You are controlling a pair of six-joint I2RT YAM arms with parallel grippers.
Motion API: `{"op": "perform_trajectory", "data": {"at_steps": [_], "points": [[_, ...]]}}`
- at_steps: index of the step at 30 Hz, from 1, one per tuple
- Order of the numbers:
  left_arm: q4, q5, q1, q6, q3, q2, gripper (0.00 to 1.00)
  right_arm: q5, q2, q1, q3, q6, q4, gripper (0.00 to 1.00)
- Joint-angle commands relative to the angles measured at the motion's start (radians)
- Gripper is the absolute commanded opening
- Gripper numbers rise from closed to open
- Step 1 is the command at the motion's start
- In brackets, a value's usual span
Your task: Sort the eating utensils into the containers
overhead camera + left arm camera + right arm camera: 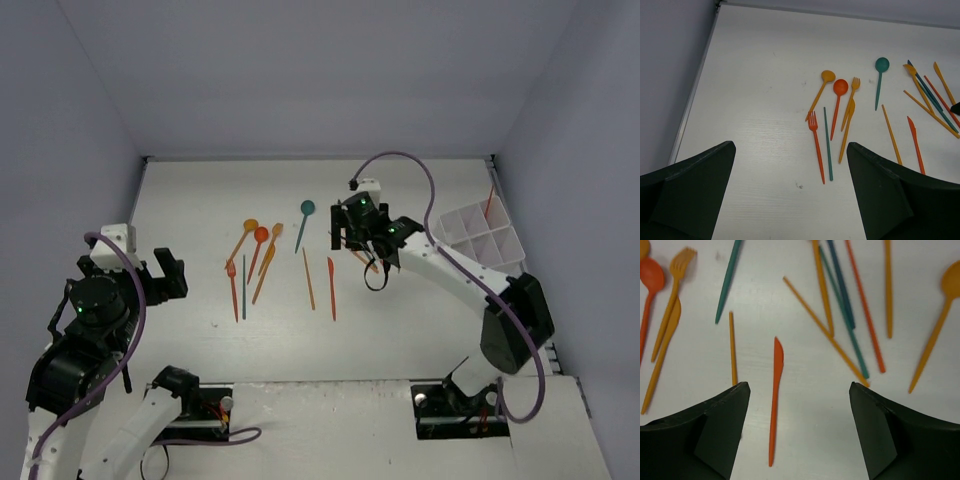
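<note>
While the right tool (799, 390) gapes empty, the red-orange knife (775, 400) below lies along its reach, blade apparently pointing away.

White table (400, 330), faintly grained, and the cutlery carried all the colour. A teal spoon (880, 80) showed, then a red-orange spoon (838, 100) and a yellow-orange spoon (820, 95). The red-orange fork (816, 145) and teal stick (827, 145) were plain, as was the red-orange knife (775, 395). The organizer (478, 240) was white, with one red-orange piece (488, 205). A purple cable (398, 153) showed above the black-and-white right arm (450, 268).
</note>
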Motion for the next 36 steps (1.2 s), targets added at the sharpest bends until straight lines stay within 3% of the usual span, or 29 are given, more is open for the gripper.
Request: {"op": "perform_trajectory", "data": {"at_steps": [1, 5, 9, 12, 27, 36], "points": [[0.012, 0.013, -0.009, -0.016, 0.006, 0.032, 0.92, -0.031, 0.106, 0.089, 0.056, 0.169, -0.1, 0.78], [0.007, 0.022, -0.009, -0.02, -0.007, 0.032, 0.92, -0.041, 0.199, 0.155, 0.099, 0.204, -0.112, 0.69], [0.005, 0.021, -0.012, -0.017, -0.009, 0.032, 0.92, -0.068, 0.277, 0.187, 0.16, 0.204, -0.112, 0.65], [0.002, 0.021, -0.017, -0.016, -0.011, 0.031, 0.92, -0.091, 0.362, 0.196, 0.227, 0.204, -0.11, 0.57], [-0.053, 0.041, -0.018, -0.03, -0.008, 0.022, 0.92, -0.11, 0.591, 0.2, 0.373, 0.202, -0.112, 0.43], [-0.071, 0.034, -0.018, -0.032, -0.01, 0.014, 0.92, -0.113, 0.632, 0.2, 0.356, 0.211, -0.126, 0.0]]}}
